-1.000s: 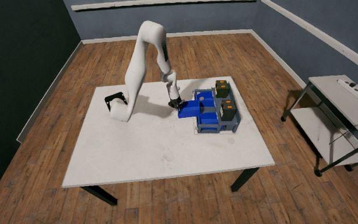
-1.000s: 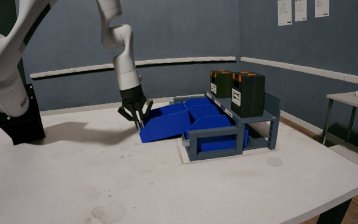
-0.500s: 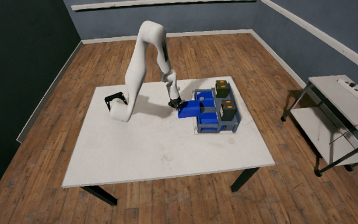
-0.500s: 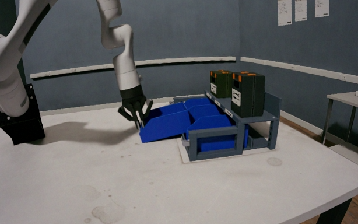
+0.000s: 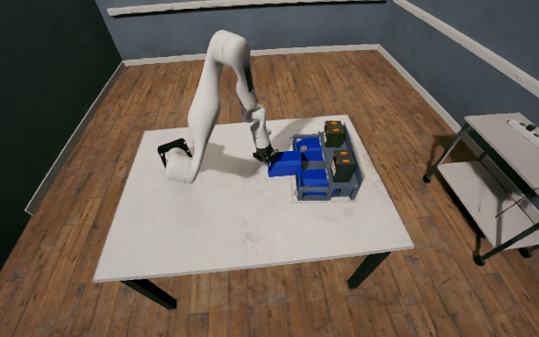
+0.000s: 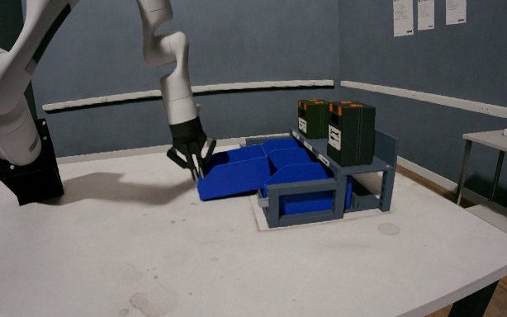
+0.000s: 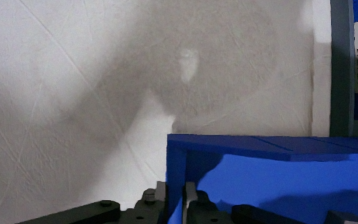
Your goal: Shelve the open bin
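My gripper [image 5: 269, 161] [image 6: 198, 174] [image 7: 175, 197] is shut on the front wall of the blue open bin [image 5: 284, 165] [image 6: 235, 177] [image 7: 280, 182], with one finger inside and one outside. The bin's open front faces the arm. Its rear end is at the front of the grey shelf [image 5: 351, 192] [image 6: 339, 198] [image 7: 341, 85], over the lip and in line with the gap. The bin looks slightly tilted, rear end higher. Blue row bins [image 5: 312, 154] [image 6: 301, 174] stand on either side of the gap. The held bin's parts do not show; much of its inside is out of view.
Above the rear of the row runs the low upper board, carrying a green box [image 5: 334, 135] [image 6: 312, 120] and a dark box [image 5: 343, 168] [image 6: 351, 134] with orange marks. The shelf stands on the white table [image 5: 211, 228] [image 6: 206, 256]. A side cart [image 5: 496, 127] stands at the right.
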Controlling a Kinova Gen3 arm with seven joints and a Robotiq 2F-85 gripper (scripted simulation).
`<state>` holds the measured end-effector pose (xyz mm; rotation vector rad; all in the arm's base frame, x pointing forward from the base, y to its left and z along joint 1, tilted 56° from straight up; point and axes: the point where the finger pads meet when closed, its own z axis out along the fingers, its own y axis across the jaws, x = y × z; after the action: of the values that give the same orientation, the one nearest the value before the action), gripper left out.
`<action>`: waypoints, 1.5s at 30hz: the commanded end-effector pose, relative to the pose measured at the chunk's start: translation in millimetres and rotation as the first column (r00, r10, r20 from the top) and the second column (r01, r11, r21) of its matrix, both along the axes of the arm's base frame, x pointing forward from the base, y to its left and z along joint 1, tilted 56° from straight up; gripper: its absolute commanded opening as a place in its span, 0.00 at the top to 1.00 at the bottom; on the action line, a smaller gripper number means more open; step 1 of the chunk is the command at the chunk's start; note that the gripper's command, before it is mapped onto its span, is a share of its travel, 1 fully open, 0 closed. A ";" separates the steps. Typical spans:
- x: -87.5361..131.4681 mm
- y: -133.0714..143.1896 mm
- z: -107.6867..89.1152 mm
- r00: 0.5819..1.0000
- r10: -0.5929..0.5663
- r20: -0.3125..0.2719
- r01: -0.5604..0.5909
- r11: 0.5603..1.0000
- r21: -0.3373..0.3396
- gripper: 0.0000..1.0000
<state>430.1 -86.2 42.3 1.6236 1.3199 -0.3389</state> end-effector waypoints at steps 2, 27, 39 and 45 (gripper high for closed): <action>0.4 1.6 0.6 1.000 0.002 0.000 -0.002 1.000 0.000 0.90; -1.3 7.4 4.8 1.000 0.002 0.001 -0.002 1.000 0.000 0.90; -3.3 16.7 11.1 1.000 0.002 0.001 -0.002 1.000 0.000 0.90; -3.3 16.7 11.1 1.000 0.002 0.001 -0.002 1.000 0.000 0.90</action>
<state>426.1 -71.0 53.2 1.6234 1.3193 -0.3404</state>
